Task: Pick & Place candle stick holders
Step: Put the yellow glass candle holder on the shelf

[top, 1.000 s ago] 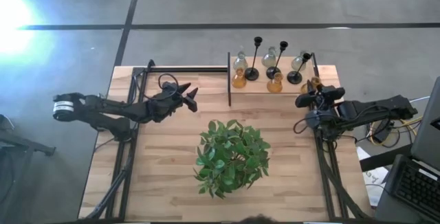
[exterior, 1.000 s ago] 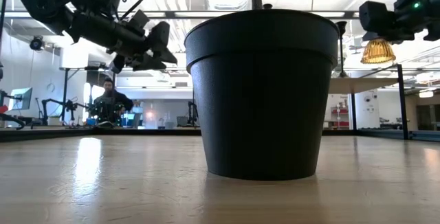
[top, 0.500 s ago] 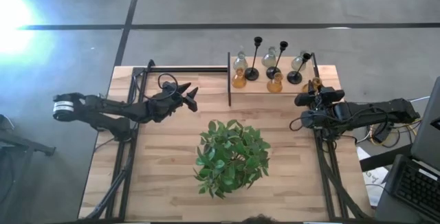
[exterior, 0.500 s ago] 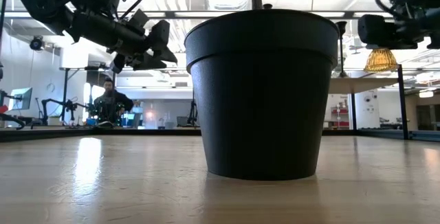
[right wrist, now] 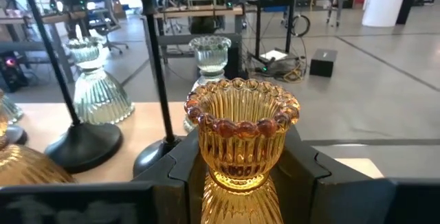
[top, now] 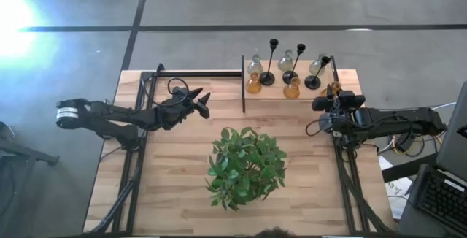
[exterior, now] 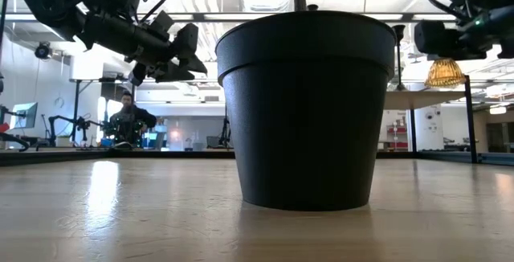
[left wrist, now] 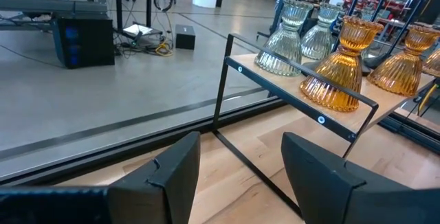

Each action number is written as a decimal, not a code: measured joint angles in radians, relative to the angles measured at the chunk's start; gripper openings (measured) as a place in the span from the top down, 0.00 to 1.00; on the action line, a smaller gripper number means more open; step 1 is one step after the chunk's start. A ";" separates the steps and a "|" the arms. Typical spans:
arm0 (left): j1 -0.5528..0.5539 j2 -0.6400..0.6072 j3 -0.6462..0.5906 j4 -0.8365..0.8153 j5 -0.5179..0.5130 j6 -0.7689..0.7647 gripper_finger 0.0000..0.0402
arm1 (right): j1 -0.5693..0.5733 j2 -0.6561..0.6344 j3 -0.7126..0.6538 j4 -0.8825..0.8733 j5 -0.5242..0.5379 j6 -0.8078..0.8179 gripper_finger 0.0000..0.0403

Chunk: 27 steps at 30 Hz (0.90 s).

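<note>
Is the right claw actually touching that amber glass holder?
Touching. The right wrist view shows the right claw closed on both sides of the amber holder.

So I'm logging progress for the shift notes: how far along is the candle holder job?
Nearly done, by the look of it. No holder stands on the main table. In hand: the right gripper is shut on one amber holder, raised by the shelf's right end. Done: the other eight holders on the shelf, black, clear and amber. The left gripper hangs open, empty.
</note>
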 joint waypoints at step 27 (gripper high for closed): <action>0.001 0.000 0.000 0.000 0.000 0.039 0.48 | -0.085 0.080 -0.014 0.116 -0.010 -0.057 0.71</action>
